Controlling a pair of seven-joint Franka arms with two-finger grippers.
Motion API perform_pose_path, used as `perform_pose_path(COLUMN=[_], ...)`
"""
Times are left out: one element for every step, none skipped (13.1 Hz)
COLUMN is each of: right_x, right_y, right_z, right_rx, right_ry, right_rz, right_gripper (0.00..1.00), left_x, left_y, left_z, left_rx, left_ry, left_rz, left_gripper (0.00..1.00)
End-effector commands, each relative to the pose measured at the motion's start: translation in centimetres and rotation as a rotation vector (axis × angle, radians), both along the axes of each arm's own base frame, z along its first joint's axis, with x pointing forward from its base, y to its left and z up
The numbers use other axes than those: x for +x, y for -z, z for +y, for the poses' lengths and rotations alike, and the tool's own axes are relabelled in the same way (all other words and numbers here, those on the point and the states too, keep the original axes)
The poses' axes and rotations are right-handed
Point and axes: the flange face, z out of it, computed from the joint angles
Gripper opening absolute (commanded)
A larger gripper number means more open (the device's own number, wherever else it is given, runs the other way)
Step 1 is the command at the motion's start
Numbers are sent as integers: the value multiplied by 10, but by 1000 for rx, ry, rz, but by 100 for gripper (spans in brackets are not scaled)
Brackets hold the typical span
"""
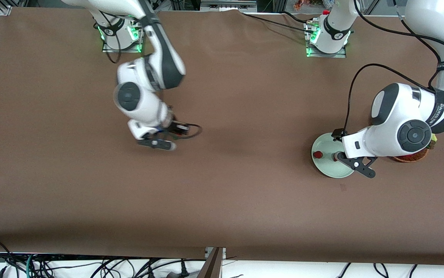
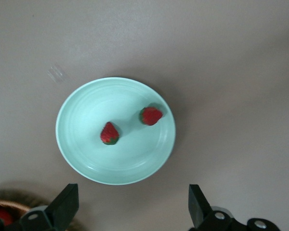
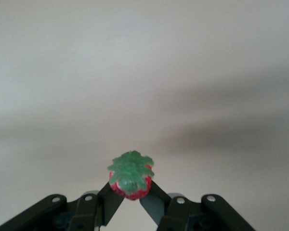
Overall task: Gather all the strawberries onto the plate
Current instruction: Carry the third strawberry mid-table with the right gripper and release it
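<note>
The plate [image 1: 324,164] is sitting on the tabletop [image 1: 245,200] toward the left arm's end, just beside a brown basket [image 1: 413,157]. Two strawberries are lying on it already: one strawberry [image 2: 109,134] near the middle and another strawberry [image 2: 151,115] closer to the rim, a little apart from each other. They are in the dish because that is where all the berries are meant to go.

The left hand [image 2: 130,204] is hanging over the plate with its fingers spread wide and nothing between them. It looks as if it is waiting for the next berry, so it has nothing to hold.

The right hand [image 1: 159,142] is up over the bare middle of the tabletop, well apart from the plate. Its fingers are pinching the last strawberry [image 3: 130,175] tight, with the green leafy top pointing up. It is squeezing the berry so it will not drop on the way. This berry probably needs to be carried over to the plate next.
</note>
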Motion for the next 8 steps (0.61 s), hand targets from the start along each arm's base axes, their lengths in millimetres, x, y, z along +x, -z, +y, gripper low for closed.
perform_pose_path(right_x=[8,1,-11,-24,-35,-39,-37,-33], right_y=[33,44,62,78,87,82,72,61], right_z=[87,121,152,177,192,197,195,189], right_rx=[72,133,202,283,351,369,359,324], right_ry=[96,165,245,350,434,462,457,442], right_rz=[10,-6,-27,-53,-75,-76,-55,-18], right_gripper=[20,20,23,33,67,93,99,99], left_x=[-4,-4,-4,-5,-5,-5,-6,-7], left_y=[-6,-6,-5,-4,-3,-3,-3,-2], left_z=[-3,-4,-4,-4,-5,-7,-11,-14], left_rx=[-25,-25,-25,-24,-24,-24,-17,-11], left_ry=[-71,-70,-70,-69,-71,-76,-93,-117], left_rz=[19,19,20,23,25,24,25,27], left_gripper=[100,100,100,100,100,100,100,100])
